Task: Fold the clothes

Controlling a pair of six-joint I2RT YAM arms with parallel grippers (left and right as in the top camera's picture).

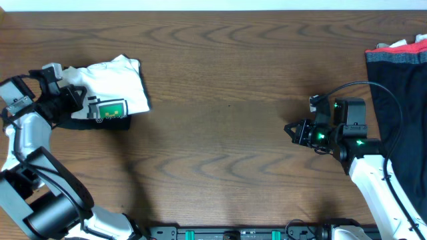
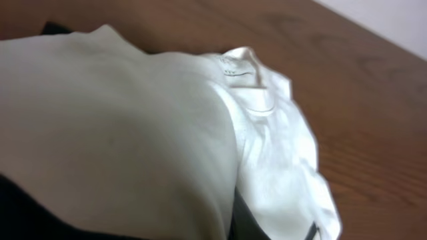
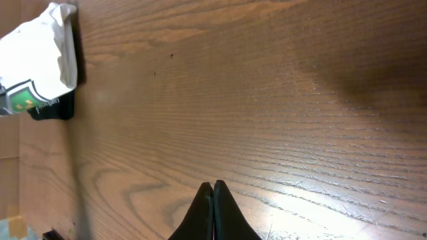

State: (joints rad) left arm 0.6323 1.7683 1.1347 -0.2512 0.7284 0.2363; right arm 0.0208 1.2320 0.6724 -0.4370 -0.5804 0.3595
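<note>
Since the white T-shirt (image 1: 120, 83) is light and floppy, a hem corner's probably the best grab; both jaws are closed, right empty.

Wood-grained tabletop (image 1: 227, 133), smooth, with a faint sheen under the light. White T-shirt (image 1: 117, 80) of soft matt cloth, lightly creased, stitched at the collar. Black shirt (image 1: 115, 124) beneath, likewise matt cloth. Right claw (image 3: 213, 197) of smooth black plastic, slightly glossy.
</note>
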